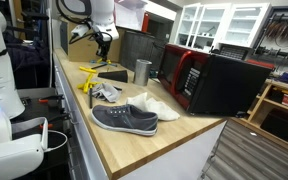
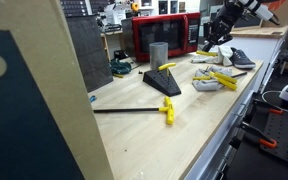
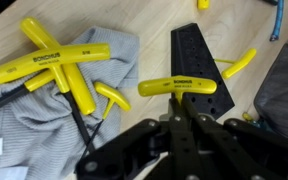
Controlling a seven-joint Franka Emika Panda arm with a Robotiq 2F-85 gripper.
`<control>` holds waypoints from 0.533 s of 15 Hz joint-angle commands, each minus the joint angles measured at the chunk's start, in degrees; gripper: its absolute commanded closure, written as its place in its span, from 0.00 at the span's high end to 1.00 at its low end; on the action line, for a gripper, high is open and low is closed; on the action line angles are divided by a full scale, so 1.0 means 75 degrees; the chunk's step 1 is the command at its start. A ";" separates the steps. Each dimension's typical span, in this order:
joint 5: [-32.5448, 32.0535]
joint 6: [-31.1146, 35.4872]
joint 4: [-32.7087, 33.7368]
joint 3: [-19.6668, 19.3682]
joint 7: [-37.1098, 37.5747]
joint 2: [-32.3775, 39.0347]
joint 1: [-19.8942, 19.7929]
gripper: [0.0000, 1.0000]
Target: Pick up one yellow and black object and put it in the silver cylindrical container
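My gripper [image 3: 181, 118] is shut on the black shaft of a yellow T-handle hex key [image 3: 179, 87], held above the table. It hangs over the black wedge-shaped tool stand [image 3: 199, 55]. Other yellow and black T-handle keys [image 3: 54, 65] lie on a grey cloth [image 3: 34, 120]. In both exterior views the gripper [image 1: 102, 40] [image 2: 217, 45] is raised above the bench. The silver cylindrical container [image 1: 142, 71] [image 2: 159, 52] stands upright in front of the microwave-like box, apart from the gripper. One more yellow-handled key [image 2: 168, 110] lies alone on the table.
A black and red microwave-like box [image 1: 209, 80] stands at the back of the wooden bench. A grey shoe [image 1: 124, 119] and a white cloth [image 1: 159, 106] lie near the table's edge. The black stand [image 2: 162, 80] sits near the cup.
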 commanded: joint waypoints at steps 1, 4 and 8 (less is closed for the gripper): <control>0.0943 0.0137 -0.0058 0.0015 -0.0444 -0.0348 0.0182 0.01; 0.1840 0.0157 0.0264 0.0020 -0.0832 -0.0096 0.0314 0.01; 0.2914 0.0038 0.0813 0.0084 -0.1321 0.0356 0.0357 0.01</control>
